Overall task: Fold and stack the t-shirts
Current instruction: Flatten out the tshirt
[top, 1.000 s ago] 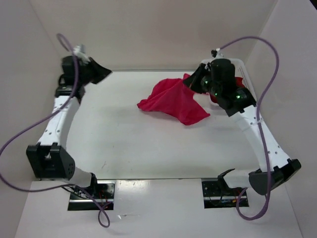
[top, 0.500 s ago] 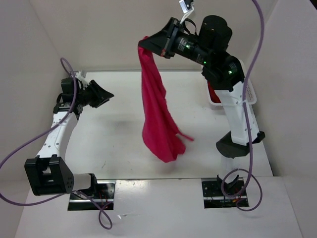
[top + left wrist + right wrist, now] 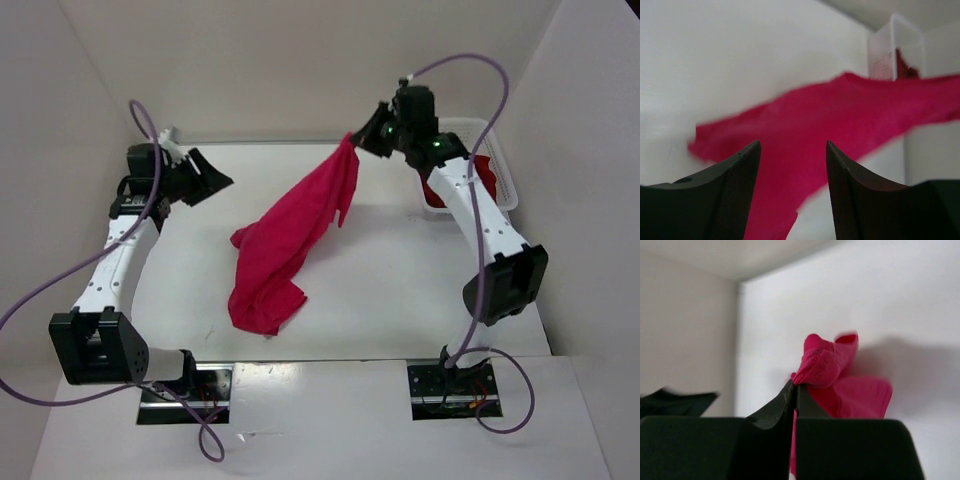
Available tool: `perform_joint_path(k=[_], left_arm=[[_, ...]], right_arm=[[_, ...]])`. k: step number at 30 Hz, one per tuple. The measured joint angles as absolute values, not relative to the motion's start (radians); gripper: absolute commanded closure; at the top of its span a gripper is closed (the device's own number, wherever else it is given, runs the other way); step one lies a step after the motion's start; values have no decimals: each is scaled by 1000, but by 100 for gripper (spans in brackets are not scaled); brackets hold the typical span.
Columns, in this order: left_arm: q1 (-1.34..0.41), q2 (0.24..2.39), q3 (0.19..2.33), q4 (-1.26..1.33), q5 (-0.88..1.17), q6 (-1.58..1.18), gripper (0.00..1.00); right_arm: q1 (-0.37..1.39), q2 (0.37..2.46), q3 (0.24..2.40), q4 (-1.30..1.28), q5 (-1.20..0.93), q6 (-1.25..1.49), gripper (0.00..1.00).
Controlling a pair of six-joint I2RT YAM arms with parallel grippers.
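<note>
- You have the magenta-pink t-shirt (image 3: 285,240) with its lower end bunched on the table (image 3: 390,290) near the front edge; the rest rises slantwise toward the far right.
- Your left gripper (image 3: 220,178) stands at the far left with its jaws parted. It holds nothing and is apart from the cloth.
- Your right gripper (image 3: 355,143) is clamped tight on the shirt's upper end, raised above the table.
- Beyond it, the white mesh basket (image 3: 470,123) in the far right corner holds a dark red shirt (image 3: 484,168).

Lab test booth, white table (image 3: 400,300), bare white walls (image 3: 300,70) on three sides (boxed in), two bolted, cabled arms (image 3: 115,265)
</note>
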State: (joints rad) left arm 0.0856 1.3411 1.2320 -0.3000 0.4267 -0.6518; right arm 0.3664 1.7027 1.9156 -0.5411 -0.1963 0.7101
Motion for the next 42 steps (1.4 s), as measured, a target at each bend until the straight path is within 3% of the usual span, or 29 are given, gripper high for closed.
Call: perform_joint_path(k=[4,9,15,21,30,32,38,42], left_arm=[[-43,1341,1141,-356,311,-581,26],[-212,1342,985,-374,218,-561,14],[-224,1330,833,-410,168,-612,15],[-262,1294,779,-427,107,-683,27],[-264,1190,710,-453,-28,-795,22],[-264,1234,700,-424,-14,-798,28],[-265,1332,652,-392,4,-809,71],[-263,1330,688,-391,-17,-787,87]], right_arm=[[323,1758,1662,-539,-88,707,100],[286,1784,1566,-532,-35,701,100],[221,1769,1499,-485,-22,689,100],[140,1724,1451,-477,-44,667,100],[110,1655,1415,-456,-65,643,100],[105,1651,1396,-452,-72,641,100],[91,1648,1361,-449,-87,637,100],[91,1639,1360,-448,-99,637,100]])
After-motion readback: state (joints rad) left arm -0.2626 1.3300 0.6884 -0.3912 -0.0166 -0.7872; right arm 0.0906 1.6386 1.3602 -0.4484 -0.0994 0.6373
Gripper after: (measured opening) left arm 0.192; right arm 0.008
